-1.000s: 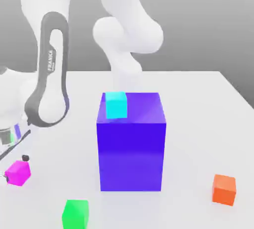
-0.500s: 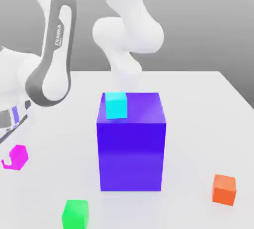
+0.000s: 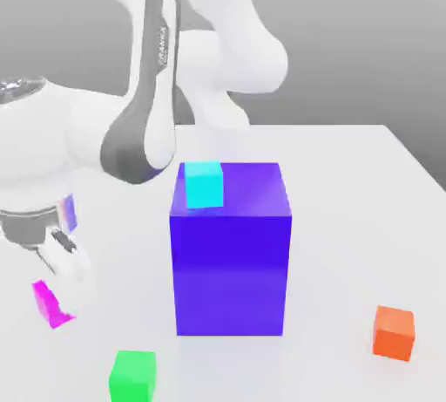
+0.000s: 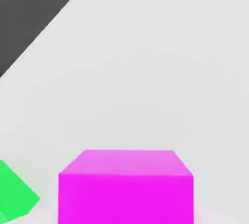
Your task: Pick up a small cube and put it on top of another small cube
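The small magenta cube (image 3: 50,304) hangs tilted, just over the white table, at the exterior view's left. My gripper (image 3: 57,285) comes down on it from above and is shut on it; its white fingers (image 3: 70,261) cover the cube's upper part. In the hand view the magenta cube (image 4: 125,189) sits close to the camera, with the green small cube (image 4: 13,195) beside it. The same green cube (image 3: 132,374) lies on the table near the front edge. A cyan small cube (image 3: 205,184) rests on top of the big blue-violet block (image 3: 231,261).
An orange small cube (image 3: 394,332) lies at the front on the exterior view's right. The tall blue-violet block stands mid-table, right of my hand. The arm's grey-and-white links (image 3: 144,121) lean over the block's left side. The table edge (image 4: 44,28) runs behind the cube.
My gripper closed on the magenta cube and lifted it off the table. The hand has since turned and shifted toward the exterior view's right, and the cube now hangs tilted.
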`<state>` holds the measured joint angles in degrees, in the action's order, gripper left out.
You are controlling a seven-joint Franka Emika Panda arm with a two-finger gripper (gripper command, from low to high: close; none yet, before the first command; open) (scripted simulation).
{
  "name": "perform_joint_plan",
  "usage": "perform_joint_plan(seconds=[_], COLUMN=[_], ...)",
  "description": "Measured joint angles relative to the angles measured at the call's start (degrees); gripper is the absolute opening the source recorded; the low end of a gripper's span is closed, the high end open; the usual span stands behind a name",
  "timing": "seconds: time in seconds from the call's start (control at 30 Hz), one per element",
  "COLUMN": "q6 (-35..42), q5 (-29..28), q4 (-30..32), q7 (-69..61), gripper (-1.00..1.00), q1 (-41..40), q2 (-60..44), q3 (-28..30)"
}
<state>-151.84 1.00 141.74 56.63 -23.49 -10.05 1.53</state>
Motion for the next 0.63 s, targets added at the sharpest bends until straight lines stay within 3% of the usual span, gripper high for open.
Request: perform_joint_plan(seconds=[0.37, 0.53, 0.57, 0.63], q6=[3.6, -3.77, -4.71, -4.7], q5=[-2.69, -5.08, -5.37, -5.37], q4=[-2.37, -3.07, -3.12, -3.12], q7=[-26.74, -27.54, -27.37, -27.37], gripper=[-1.0, -1.0, 1.0, 1.0], q1=[2.04, 3.08, 3.2, 3.2], q2=[1.1, -7.03, -8.04, -8.04], q3=[-7.84, -7.35, -7.18, -7.18])
